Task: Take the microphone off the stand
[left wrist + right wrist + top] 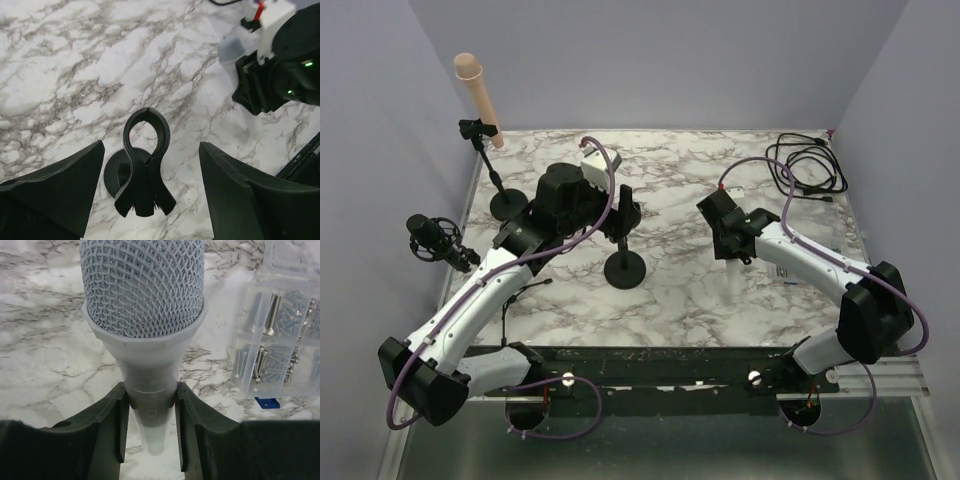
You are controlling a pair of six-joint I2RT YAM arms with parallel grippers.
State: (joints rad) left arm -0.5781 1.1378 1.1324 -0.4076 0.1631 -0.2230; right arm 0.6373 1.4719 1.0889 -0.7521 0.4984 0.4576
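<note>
My right gripper (150, 395) was clamped on the microphone (144, 295). Its two black fingers squeezed the smooth white tapered handle just below the rounded grey wire-mesh head. The microphone was out of the stand (623, 266), well to the right of it, over the marble-patterned table (670, 300).

My left gripper (150, 150) had its fingers apart, one on each side of the stand's clip and touching neither side. The clip was matt black plastic, a keyhole-shaped loop with flared legs, set over a round flat base.

Right of the stand, past the microphone, lay one clear plastic box (287, 315). It was divided into compartments holding silvery metal screws and pins, which I could not count.

From above I counted two round-based stands: this one and a second stand (507, 205) behind it to the left. One looped black cable (808, 165) lay far to the right, behind the stand.
</note>
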